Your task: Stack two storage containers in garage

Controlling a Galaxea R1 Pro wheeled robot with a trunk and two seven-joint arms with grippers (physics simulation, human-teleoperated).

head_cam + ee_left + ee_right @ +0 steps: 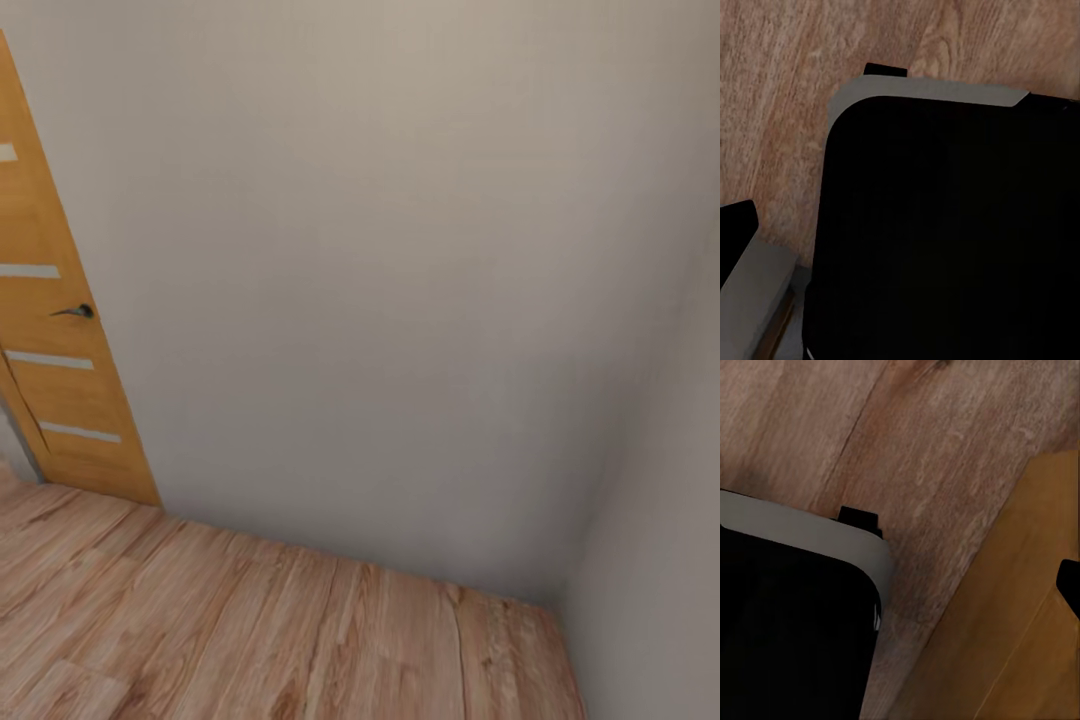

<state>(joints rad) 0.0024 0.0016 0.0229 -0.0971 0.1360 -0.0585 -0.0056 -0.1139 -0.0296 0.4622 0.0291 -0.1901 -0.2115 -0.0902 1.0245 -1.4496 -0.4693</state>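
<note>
**Still on the wood floor, no container in hand that I can see**

Starting at the arms: I cannot tell whether either gripper is open or closed. Both wrist cameras look down at the robot's own body, and no fingers are clear enough to judge. In the left wrist view a big black rounded panel with a grey rim (945, 225) takes up most of the picture, with a small dark tab (885, 70) poking out past the rim. The right wrist view has the same kind of black and grey panel (795, 615), and a tan wooden surface (1020, 607) beside it that I take to be a door or a piece of furniture; I cannot say which.

Under both is light wood-plank floor (787, 105), the same planking that runs along the bottom of the head view (250, 630). Further out stands a plain pale wall (380, 280) meeting another wall in a corner on the right. At the left edge is an orange-brown door (60, 370) with pale horizontal strips and a dark lever handle (78, 311).

Neither red-orange storage container shows anywhere here, so I can't say where they are. There is no grey concrete or red car either. My reading is that the robot is in transit inside the house, and from these pictures the garage stacking looks wholly undone: both bins remain to be set down there, one on the other.
</note>
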